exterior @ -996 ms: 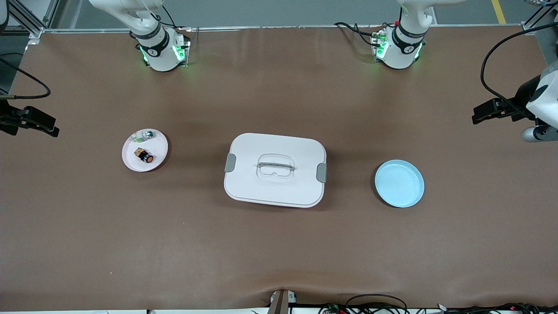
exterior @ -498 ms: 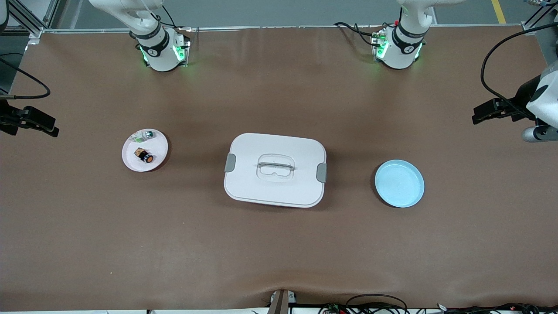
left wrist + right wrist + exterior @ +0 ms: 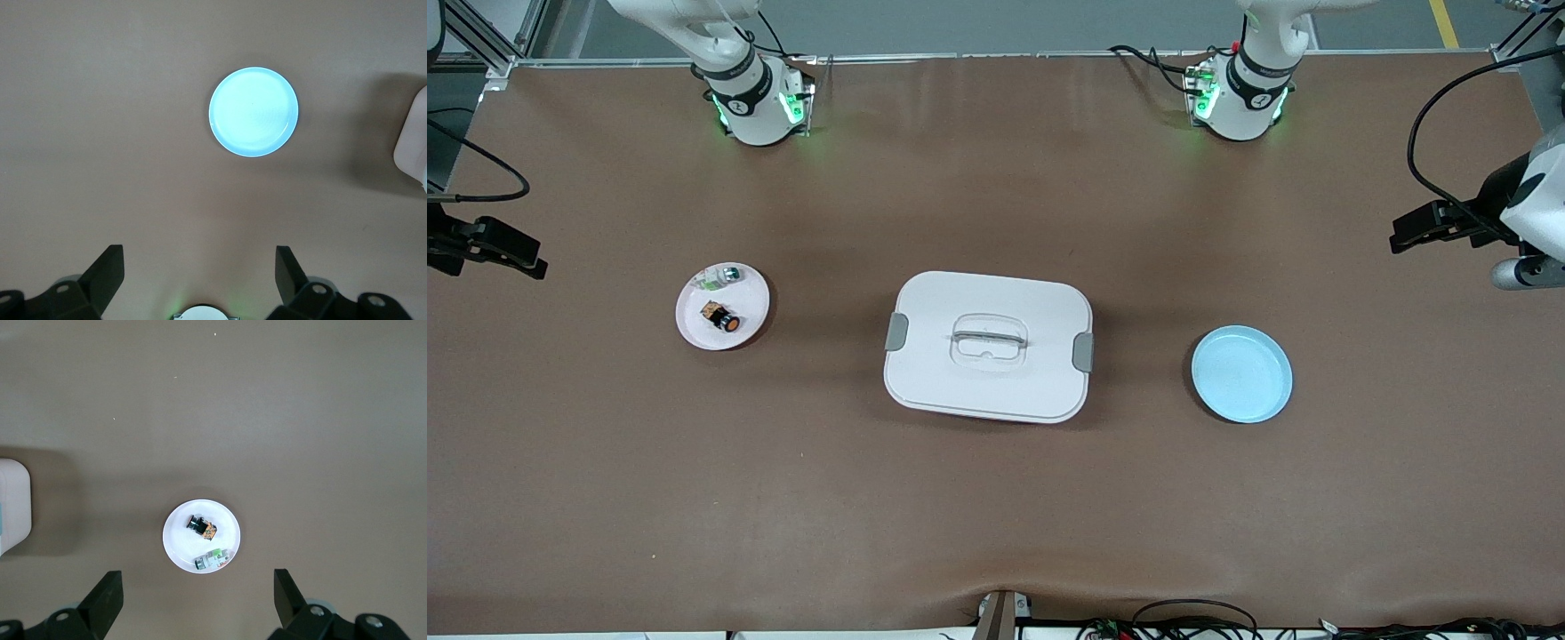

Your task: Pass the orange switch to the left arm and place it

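Observation:
The orange switch [image 3: 721, 318], black with an orange cap and a tan end, lies on a small pink plate [image 3: 747, 322] toward the right arm's end of the table; it also shows in the right wrist view [image 3: 201, 526]. The white box [image 3: 988, 347] with grey clips stands mid-table. My right gripper [image 3: 198, 600] is open and empty, high above the pink plate [image 3: 179, 543]. My left gripper [image 3: 199, 277] is open and empty, high above the table near a blue plate [image 3: 253, 111]. Each gripper shows in the front view.
A clear-silver switch with a green part [image 3: 720, 277] shares the pink plate, farther from the front camera than the orange one. The empty blue plate [image 3: 1241, 373] lies toward the left arm's end. My black grippers hang at both table ends.

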Robot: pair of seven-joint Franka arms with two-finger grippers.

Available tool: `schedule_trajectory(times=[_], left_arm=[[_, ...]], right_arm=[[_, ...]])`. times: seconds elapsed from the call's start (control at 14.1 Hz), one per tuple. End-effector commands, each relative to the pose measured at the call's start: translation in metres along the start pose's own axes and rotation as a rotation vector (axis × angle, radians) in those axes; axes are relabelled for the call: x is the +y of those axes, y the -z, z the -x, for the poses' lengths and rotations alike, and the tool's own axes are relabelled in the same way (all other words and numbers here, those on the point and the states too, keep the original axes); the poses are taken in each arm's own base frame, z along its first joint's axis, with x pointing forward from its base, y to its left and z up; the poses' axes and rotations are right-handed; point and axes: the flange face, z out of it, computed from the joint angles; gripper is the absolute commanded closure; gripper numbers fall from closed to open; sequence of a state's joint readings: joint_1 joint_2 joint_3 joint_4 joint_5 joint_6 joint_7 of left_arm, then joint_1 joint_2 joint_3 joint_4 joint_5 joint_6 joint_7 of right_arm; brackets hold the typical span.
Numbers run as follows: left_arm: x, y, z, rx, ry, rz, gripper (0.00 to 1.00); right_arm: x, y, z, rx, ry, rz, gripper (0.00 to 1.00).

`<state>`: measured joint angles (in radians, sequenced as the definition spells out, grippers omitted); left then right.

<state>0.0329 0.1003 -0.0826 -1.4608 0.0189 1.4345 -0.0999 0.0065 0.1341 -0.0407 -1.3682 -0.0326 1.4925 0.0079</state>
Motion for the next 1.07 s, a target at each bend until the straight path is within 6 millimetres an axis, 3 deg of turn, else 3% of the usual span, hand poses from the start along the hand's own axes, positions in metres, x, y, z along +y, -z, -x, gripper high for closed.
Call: schedule_trajectory(times=[0.0, 1.0], left_arm=[[0.0016, 0.0045, -0.0032, 0.012, -0.011, -0.002, 0.0], [-0.0065, 0.0044, -0.0055, 0.02, 0.004, -0.013, 0.0]], right_arm=[[0.0019, 0.0039, 0.0011, -0.001, 0.001, -0.011, 0.0], [-0.0017, 0.0033, 0.0011, -0.003, 0.007, -0.011, 0.0]])
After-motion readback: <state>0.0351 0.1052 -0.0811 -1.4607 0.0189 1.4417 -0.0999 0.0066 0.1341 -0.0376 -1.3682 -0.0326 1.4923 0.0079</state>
